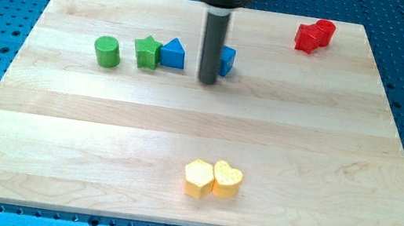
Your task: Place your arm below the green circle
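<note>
The green circle (107, 51) is a short green cylinder at the board's upper left. My tip (207, 80) is the lower end of a dark rod coming down from the view's top centre. It rests on the board well to the right of the green circle, at about the same height in the view. It stands just in front of a blue block (227, 60) that it partly hides.
A green star (146, 51) touches a blue triangle-topped block (172, 53) right of the green circle. Two red blocks (313, 35) sit at the upper right. A yellow hexagon (198, 178) and a yellow heart (227, 179) sit together near the bottom centre of the wooden board (62, 149).
</note>
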Controlling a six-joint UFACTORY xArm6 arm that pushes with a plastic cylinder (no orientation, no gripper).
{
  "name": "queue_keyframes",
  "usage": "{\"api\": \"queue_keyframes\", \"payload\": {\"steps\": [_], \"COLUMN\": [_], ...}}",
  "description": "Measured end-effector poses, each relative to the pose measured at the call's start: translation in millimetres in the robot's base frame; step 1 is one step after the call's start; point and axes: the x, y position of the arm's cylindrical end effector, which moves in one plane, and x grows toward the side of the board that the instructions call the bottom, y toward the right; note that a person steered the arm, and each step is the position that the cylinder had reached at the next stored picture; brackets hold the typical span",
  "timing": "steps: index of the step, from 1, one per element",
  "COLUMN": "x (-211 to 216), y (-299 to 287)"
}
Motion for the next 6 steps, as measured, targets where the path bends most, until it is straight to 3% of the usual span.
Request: {"api": "queue_keyframes", "payload": {"steps": [2, 4, 6], "x": [41.9, 33.2, -7.6], "y": [-186.0, -174.7, -156.9]}}
